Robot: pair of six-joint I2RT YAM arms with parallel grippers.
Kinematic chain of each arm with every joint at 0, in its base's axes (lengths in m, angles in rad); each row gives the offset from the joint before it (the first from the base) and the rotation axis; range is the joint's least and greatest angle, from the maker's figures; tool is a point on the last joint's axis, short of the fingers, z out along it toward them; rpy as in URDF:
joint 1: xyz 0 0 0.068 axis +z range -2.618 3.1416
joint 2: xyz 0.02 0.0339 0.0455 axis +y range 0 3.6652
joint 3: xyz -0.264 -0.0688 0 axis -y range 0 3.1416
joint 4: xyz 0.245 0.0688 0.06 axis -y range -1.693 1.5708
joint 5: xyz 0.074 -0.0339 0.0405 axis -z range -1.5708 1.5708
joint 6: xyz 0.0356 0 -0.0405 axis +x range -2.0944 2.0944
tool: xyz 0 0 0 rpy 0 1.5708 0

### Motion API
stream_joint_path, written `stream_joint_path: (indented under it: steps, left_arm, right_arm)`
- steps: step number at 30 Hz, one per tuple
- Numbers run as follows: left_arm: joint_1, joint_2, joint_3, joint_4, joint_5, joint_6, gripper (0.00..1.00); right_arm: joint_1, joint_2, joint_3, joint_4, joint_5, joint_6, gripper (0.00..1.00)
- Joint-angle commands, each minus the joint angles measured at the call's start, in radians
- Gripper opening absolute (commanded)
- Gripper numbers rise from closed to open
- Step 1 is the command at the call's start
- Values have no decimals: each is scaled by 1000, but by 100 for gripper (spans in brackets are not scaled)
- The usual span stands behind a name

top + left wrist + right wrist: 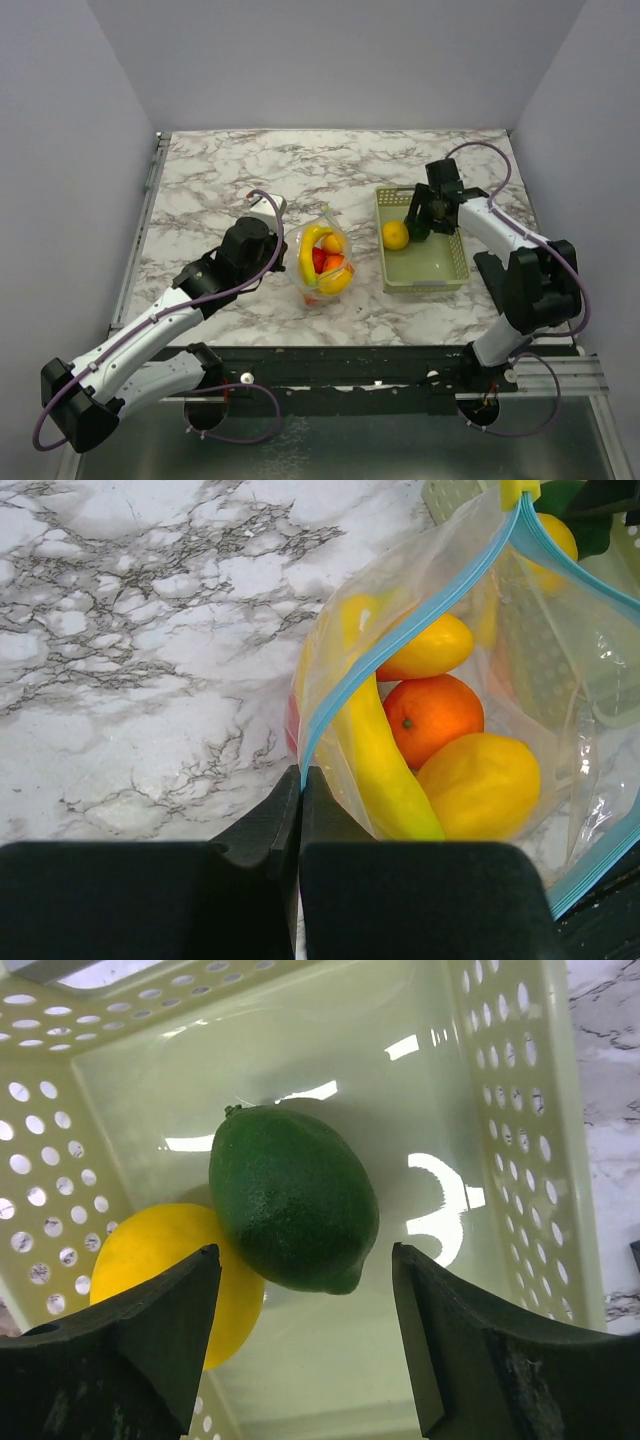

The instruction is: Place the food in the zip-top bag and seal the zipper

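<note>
We see the left gripper pinched shut on the bag's zipper, bag on the table holding banana and orange; right gripper in the basket, jaws apart astride the green fruit, lemon just beside

A clear, crinkly plastic zip-top bag is set on the marble table, just left of a pale green perforated basket. Its light blue zipper strip is seen unsealed, the mouth gaping. Packed inside are a long yellow toy banana, a round orange, two yellow lemon-shaped pieces and a red piece. A dark green lime-shaped piece is seen lying in the basket, touching a round yellow fruit.
</note>
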Motion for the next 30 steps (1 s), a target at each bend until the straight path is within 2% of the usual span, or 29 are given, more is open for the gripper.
stream_joint_path:
  steps: [1,23,27,30]
  left_arm:
    - [5,7,-7,-21,-24,14,0]
    - [6,16,-5,-23,-13,15,0]
    - [6,17,-7,-23,-13,15,0]
    - [6,15,-7,-23,-11,15,0]
  right_arm:
    - [-10,41,28,30,-36,-7,75]
    - [-18,117,45,29,68,14,74]
    - [-19,121,51,24,80,16,68]
    - [-20,112,50,21,78,15,58]
